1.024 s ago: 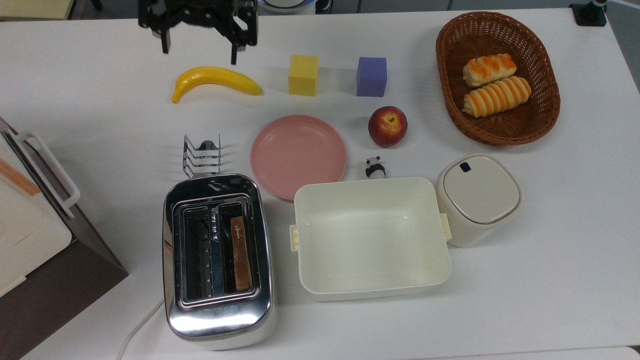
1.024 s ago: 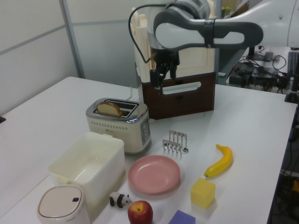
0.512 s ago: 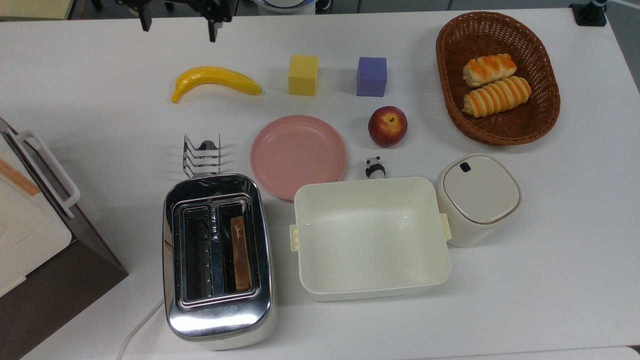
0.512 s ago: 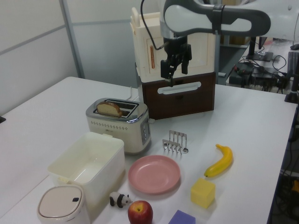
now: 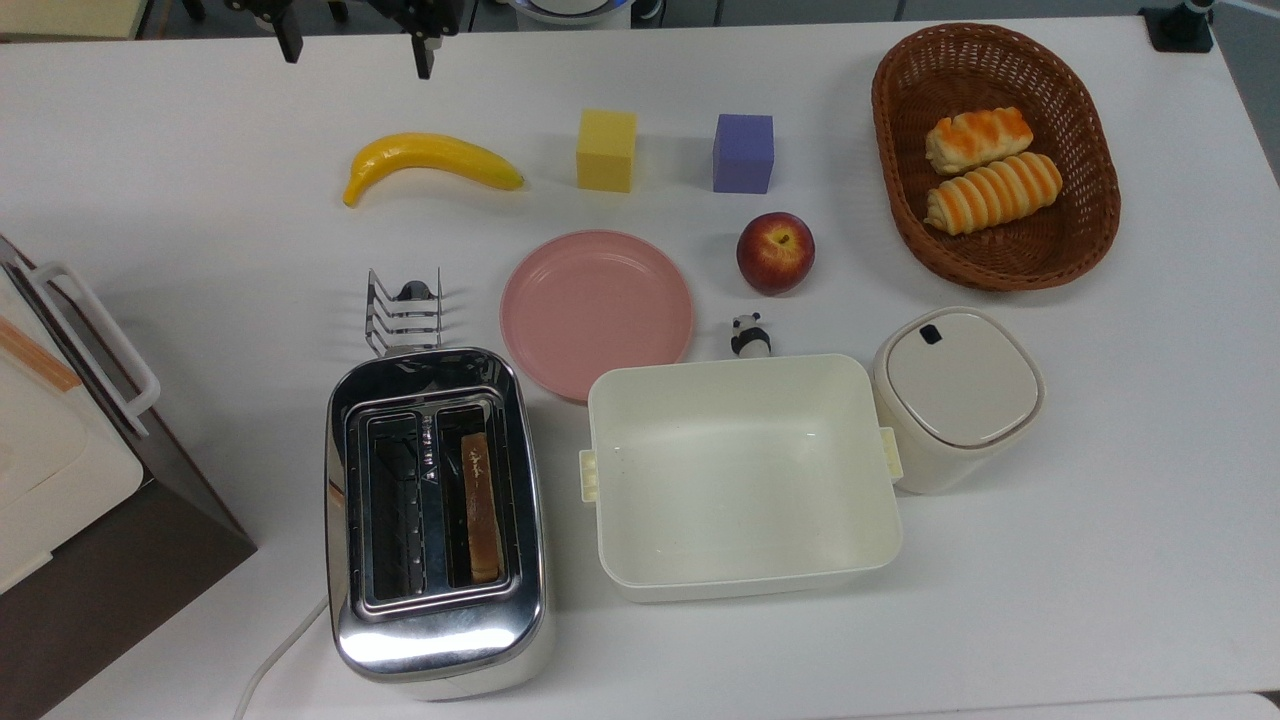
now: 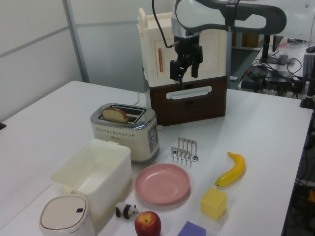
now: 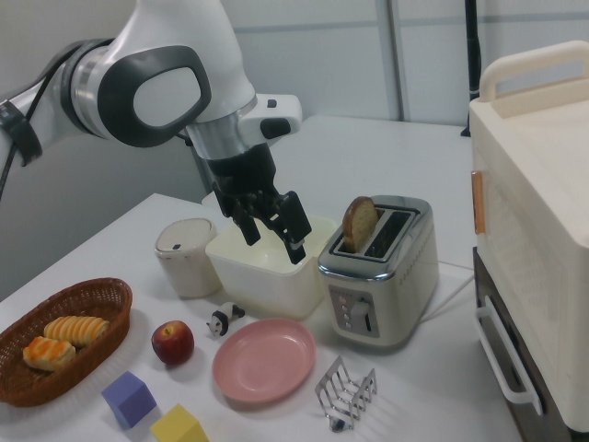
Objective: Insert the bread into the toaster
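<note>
The bread (image 5: 481, 505) stands on edge in the toaster (image 5: 436, 520), in the slot nearer the cream tub (image 5: 742, 475), with its rounded top poking above the chrome in the left view. The gripper (image 5: 355, 45) hangs empty, fingers spread wide, well away from the toaster, beyond the banana (image 5: 430, 160) at the far edge of the table (image 5: 200, 250). From the gripper the slice lies past the banana and the wire rack (image 5: 404, 312), its long axis running along the slot (lengthwise to the toaster). The task appears done; no further reach seems called for. The pink plate (image 5: 596, 308) sits just beside the toaster, the apple (image 5: 775, 252) and bread basket (image 5: 895, 130) farther off.
</note>
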